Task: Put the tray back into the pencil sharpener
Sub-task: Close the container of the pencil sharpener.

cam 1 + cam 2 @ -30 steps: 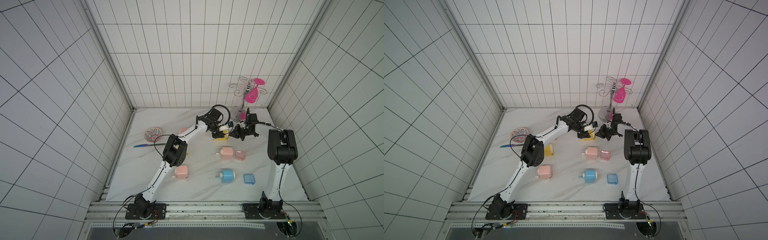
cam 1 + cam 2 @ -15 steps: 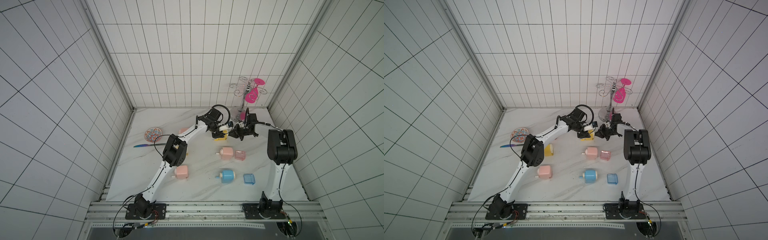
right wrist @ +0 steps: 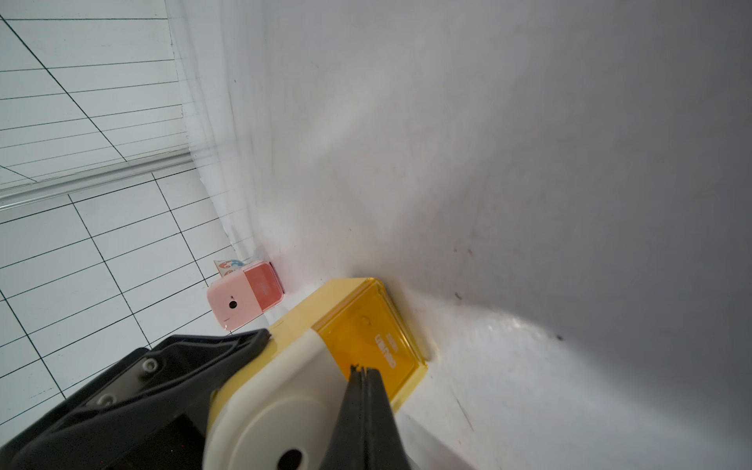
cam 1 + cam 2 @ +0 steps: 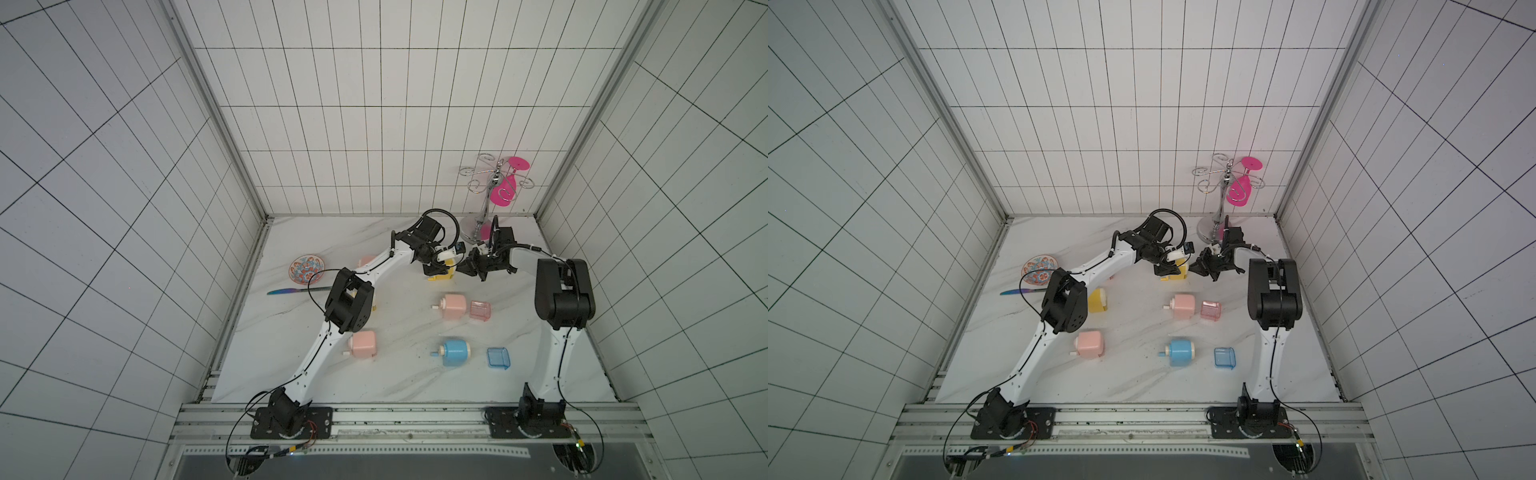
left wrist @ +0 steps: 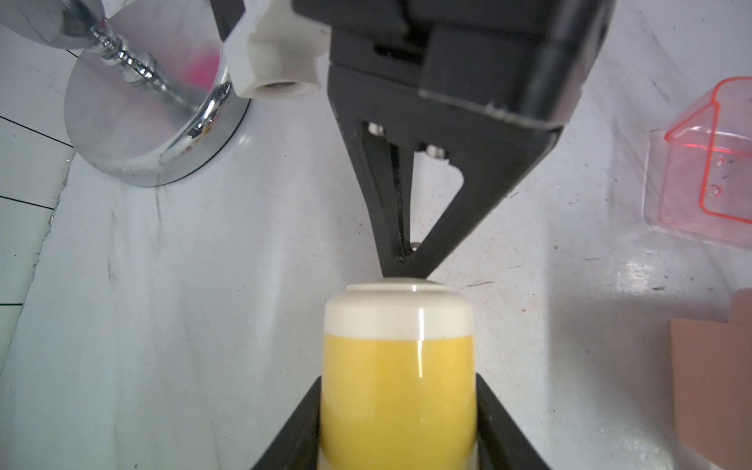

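Top views both show the marble table [image 4: 395, 386], with a chrome glass stand [image 4: 482, 216] at its far right corner.

Left tool [image 4: 436, 266] is clamped across the body of the yellow pencil sharpener [image 4: 441, 275]. The left wrist view confirms a black finger [image 5: 299, 423] pressed against each flank.

Right tool [image 4: 462, 266] has its jaws fully together and grips nothing. Its joined tips touch the sharpener at its white end, beside the tray's edge.

The sharpener lies on the table near the far edge, right of centre, close to the stand's base.

A pink sharpener [image 4: 453, 306] and a blue sharpener [image 4: 455, 352] lie nearer the table's middle.

The amber tray [image 3: 368, 337] sits inside the yellow sharpener, its lettered face about level with the casing. Whether it is fully home cannot be told.

A loose pink tray [image 4: 480, 310] lies just beside the pink sharpener, toward the right edge. A loose blue tray [image 4: 498, 358] lies near the blue one, on the same side.
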Motion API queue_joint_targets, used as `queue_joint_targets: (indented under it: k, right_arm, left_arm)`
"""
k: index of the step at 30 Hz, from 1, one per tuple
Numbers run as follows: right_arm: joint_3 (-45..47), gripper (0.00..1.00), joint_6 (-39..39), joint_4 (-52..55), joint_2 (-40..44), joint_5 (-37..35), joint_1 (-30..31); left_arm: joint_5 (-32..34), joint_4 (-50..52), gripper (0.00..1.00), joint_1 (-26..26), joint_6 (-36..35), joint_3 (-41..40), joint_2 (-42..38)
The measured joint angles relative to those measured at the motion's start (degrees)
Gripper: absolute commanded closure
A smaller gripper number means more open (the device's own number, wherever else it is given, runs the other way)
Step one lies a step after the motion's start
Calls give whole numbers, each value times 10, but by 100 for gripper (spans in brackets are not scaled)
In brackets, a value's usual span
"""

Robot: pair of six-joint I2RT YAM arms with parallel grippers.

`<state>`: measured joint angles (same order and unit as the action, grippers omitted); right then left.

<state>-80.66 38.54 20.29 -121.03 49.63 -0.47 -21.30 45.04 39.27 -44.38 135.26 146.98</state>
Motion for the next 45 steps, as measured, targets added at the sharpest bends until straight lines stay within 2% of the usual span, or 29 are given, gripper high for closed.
queue_joint_targets:
  k: [2,8,11,15,25,33,41,45]
  right_arm:
    - [2,93,2,0,1,-5,-4]
    - [16,92,3,1,23,-26,-15]
    - [18,91,3,1,32,-28,-18]
    - [18,91,4,1,37,-30,-21]
    - [16,92,4,7,34,-33,-19]
    - [-6,92,-1,41,-7,-37,8]
    - [-14,92,-3,48,-10,-39,19]
    - [-15,92,-3,48,-10,-40,19]
  left_arm:
    - [0,-3,46,0,0,-1,0]
    - [-2,-12,19,0,0,-6,0]
    - [-1,-19,11,0,0,-9,0]
    - [3,-30,7,1,0,-15,-2]
    - [14,-47,9,1,-1,-21,-23]
    - [24,-50,11,1,-5,-26,-24]
    - [28,-49,26,1,-8,-30,-24]
    - [28,-49,28,1,-9,-30,-24]
